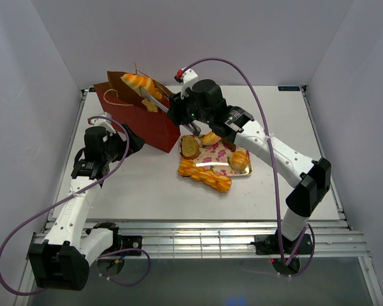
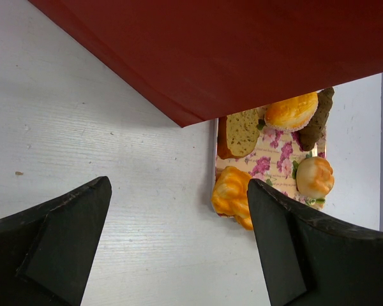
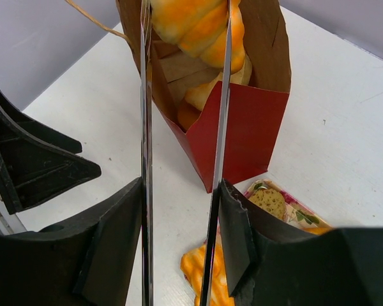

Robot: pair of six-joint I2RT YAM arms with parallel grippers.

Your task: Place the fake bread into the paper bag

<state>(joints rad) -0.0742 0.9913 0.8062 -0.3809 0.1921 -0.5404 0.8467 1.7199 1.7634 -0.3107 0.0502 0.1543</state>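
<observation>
Hiding tray corner: paper bag

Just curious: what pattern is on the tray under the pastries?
The tray shows pink flowers on cream, clearest in the left wrist view.

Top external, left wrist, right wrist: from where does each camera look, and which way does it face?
Top external: above and behind the arm bases, facing down on the table; left arm and right arm show.
Left wrist: on the left arm, facing the red paper bag and the tray; the open left end effector shows.
Right wrist: facing into the bag; the right end effector shows, half open around tongs holding a bread.
Both wrist views share bag and tray.
</observation>
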